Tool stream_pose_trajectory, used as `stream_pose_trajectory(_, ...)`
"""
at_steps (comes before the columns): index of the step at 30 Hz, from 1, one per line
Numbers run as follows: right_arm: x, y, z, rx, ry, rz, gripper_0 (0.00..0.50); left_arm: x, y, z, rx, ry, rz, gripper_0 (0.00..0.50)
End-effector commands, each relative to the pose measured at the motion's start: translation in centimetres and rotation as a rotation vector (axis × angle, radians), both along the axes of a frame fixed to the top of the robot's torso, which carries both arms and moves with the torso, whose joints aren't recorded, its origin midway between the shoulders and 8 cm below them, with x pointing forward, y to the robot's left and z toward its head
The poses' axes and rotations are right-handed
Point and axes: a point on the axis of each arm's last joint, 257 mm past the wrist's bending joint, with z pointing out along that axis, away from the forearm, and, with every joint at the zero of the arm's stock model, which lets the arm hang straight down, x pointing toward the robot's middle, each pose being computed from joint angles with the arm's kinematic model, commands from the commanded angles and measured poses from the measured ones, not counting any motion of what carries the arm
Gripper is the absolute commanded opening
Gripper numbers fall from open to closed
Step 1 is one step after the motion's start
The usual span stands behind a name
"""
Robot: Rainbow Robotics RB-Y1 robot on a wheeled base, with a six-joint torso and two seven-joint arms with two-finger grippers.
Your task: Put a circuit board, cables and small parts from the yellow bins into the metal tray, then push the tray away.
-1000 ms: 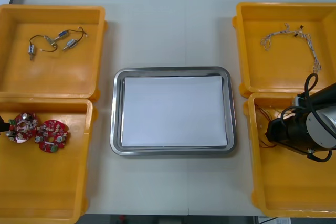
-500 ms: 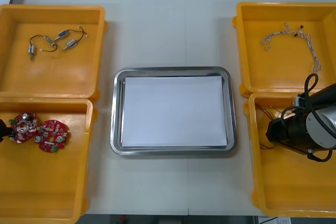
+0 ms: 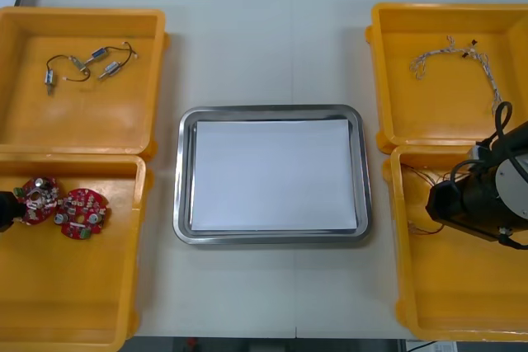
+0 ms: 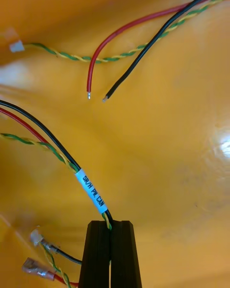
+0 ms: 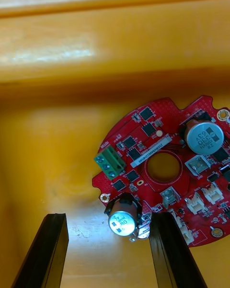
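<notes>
Grip status, right gripper (image 4: 110, 223), working over near right yellow bin (image 3: 454, 294): fingers are pinching red and yellow cable (image 4: 91, 190) just past its white label. Cable's long axis is running out from fingertips, first in line w/ them, then slanting off to one side. Also in bin: second cable (image 4: 199, 1) is lying farther off, apart from fingers, bare red and black ends pointing back toward them. Grip status, left gripper (image 5: 108, 217), at outer edge of near left yellow bin (image 3: 66, 286): fingers (image 5: 167, 249) are standing apart, gripping nothing, bracketing near rim of circuit board (image 5: 163, 173). Board is lying flat, parts side up, green terminal block at rim beyond finger gap. 2nd circuit board (image 3: 81, 213) is sitting just beside it. Centre: metal tray (image 3: 183, 179), white inside, is resting btwn bins. Stock: far left bin (image 3: 82, 117) is holding small metal parts (image 3: 87, 65); far right bin (image 3: 437, 113) is holding blue and white cable (image 3: 458, 59).
</notes>
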Motion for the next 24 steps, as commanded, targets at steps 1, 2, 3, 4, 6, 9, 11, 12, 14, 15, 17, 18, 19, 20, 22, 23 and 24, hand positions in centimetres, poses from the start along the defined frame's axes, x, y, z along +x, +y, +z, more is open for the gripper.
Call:
stream_pose_trajectory(1,1.1,-1.1,4.2,-0.033,-0.072,0.045,0.000,0.1,-1.2,-0.7,0.032,-0.008,-0.072,0.500)
stream_pose_trajectory(2,0.9,-1.3,4.6,-0.038,-0.071,0.046,0.000,0.1,-1.2,-0.6,0.036,-0.009,-0.073,0.500)
stream_pose_trajectory(3,0.9,-1.4,4.8,-0.040,-0.071,0.049,0.000,0.1,-1.1,-0.7,0.037,-0.008,-0.072,0.493)
stream_pose_trajectory(4,0.7,-1.8,5.3,-0.047,-0.071,0.050,0.000,0.1,-1.1,-0.6,0.039,-0.009,-0.072,0.475)
stream_pose_trajectory(6,0.3,-2.0,5.9,-0.044,-0.069,0.059,0.000,0.1,-1.1,-0.6,0.040,-0.008,-0.072,0.428)
stream_pose_trajectory(9,-0.3,-2.8,6.7,-0.041,-0.060,0.106,0.000,0.1,-1.0,-0.7,0.044,-0.007,-0.069,0.298)
stream_pose_trajectory(11,-0.8,-3.6,7.2,-0.042,-0.053,0.141,0.000,0.1,-1.0,-0.6,0.045,-0.008,-0.070,0.197)
stream_pose_trajectory(12,-0.9,-3.8,7.3,-0.042,-0.051,0.148,0.000,0.1,-1.0,-0.6,0.045,-0.008,-0.070,0.168)
stream_pose_trajectory(14,-1.0,-4.6,7.8,-0.050,-0.064,0.174,0.000,0.1,-1.0,-0.6,0.041,-0.008,-0.069,0.074)
stream_pose_trajectory(15,-1.0,-4.8,7.8,-0.053,-0.065,0.180,0.000,0.0,-1.0,-0.7,0.041,-0.005,-0.068,0.054)
stream_pose_trajectory(17,-1.2,-5.5,8.0,-0.070,-0.068,0.205,0.000,0.1,-1.0,-0.6,0.041,-0.008,-0.069,0.000)
stream_pose_trajectory(18,-1.5,-5.8,7.9,-0.078,-0.065,0.214,0.000,0.1,-1.1,-0.6,0.040,-0.008,-0.069,0.000)
stream_pose_trajectory(19,-1.6,-6.1,7.8,-0.084,-0.063,0.218,0.000,0.1,-1.1,-0.6,0.038,-0.008,-0.070,0.000)
stream_pose_trajectory(20,-1.8,-6.4,7.7,-0.093,-0.058,0.228,0.000,0.1,-1.1,-0.6,0.039,-0.009,-0.068,0.000)
stream_pose_trajectory(22,-2.1,-6.9,7.5,-0.107,-0.047,0.242,0.000,0.0,-1.1,-0.6,0.038,-0.007,-0.070,0.000)
stream_pose_trajectory(23,-2.4,-7.2,7.2,-0.118,-0.039,0.250,0.000,-0.1,-1.0,-0.8,0.039,-0.004,-0.070,0.000)
stream_pose_trajectory(24,-2.7,-7.5,7.0,-0.127,-0.029,0.258,0.000,-0.2,-0.9,-0.8,0.038,-0.002,-0.068,0.000)
